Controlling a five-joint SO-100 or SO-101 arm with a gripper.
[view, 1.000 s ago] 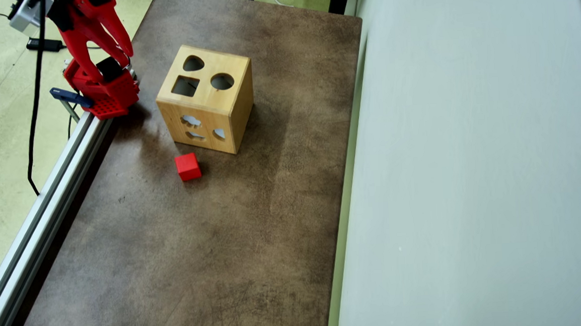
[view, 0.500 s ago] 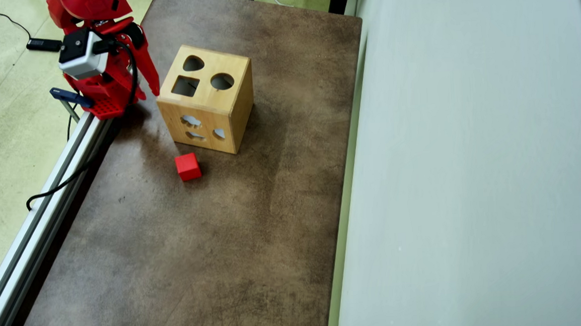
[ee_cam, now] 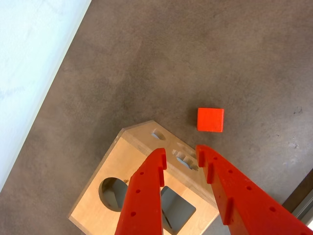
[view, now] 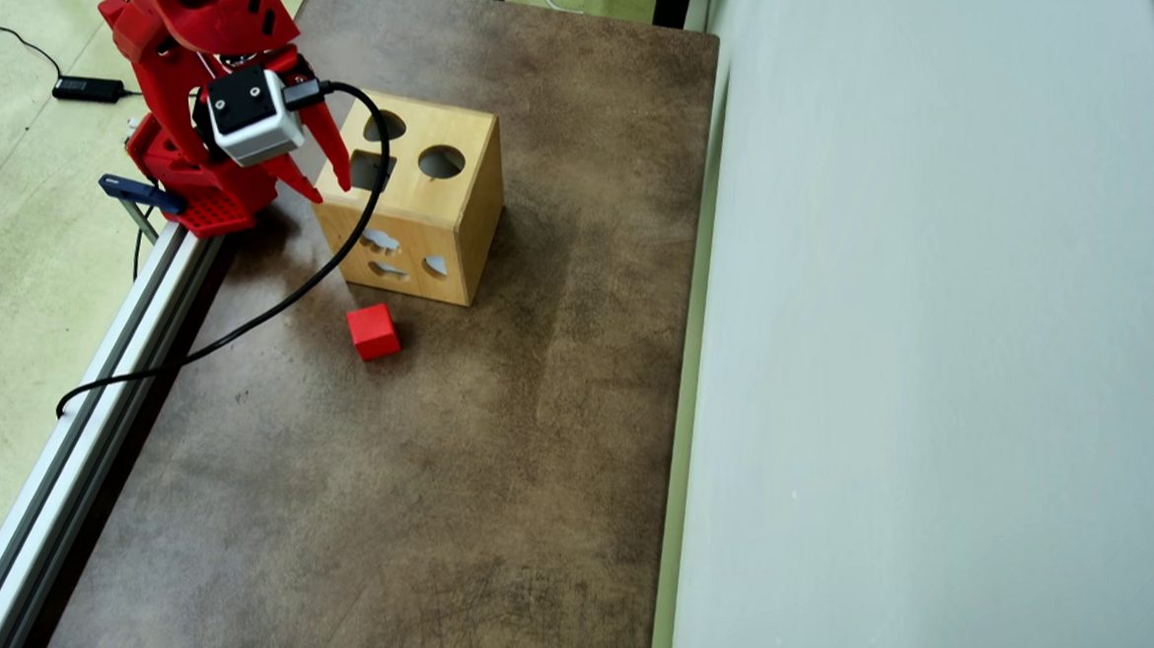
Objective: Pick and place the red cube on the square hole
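Observation:
The red cube (view: 373,332) lies on the brown table, a short way from the light wooden box (view: 438,208); in the wrist view the red cube (ee_cam: 211,120) sits just beyond the box (ee_cam: 128,157). The square hole (view: 367,170) is in the box's top, partly covered by a finger and the cable. My red gripper (view: 326,189) hovers open over the box's left top edge, nothing between its fingers. From the wrist, the gripper (ee_cam: 180,152) frames the square hole (ee_cam: 179,210), with the left finger hiding part of it.
A round hole (view: 441,161) and a heart-shaped hole (view: 384,127) share the box top. An aluminium rail (view: 70,449) runs along the table's left edge, with the arm's base (view: 210,200) and a black cable (view: 270,310). A pale wall (view: 934,345) borders the right.
The arm has swung from above its base toward the box, so the gripper now hangs over the box's left edge. Cube and box have not moved.

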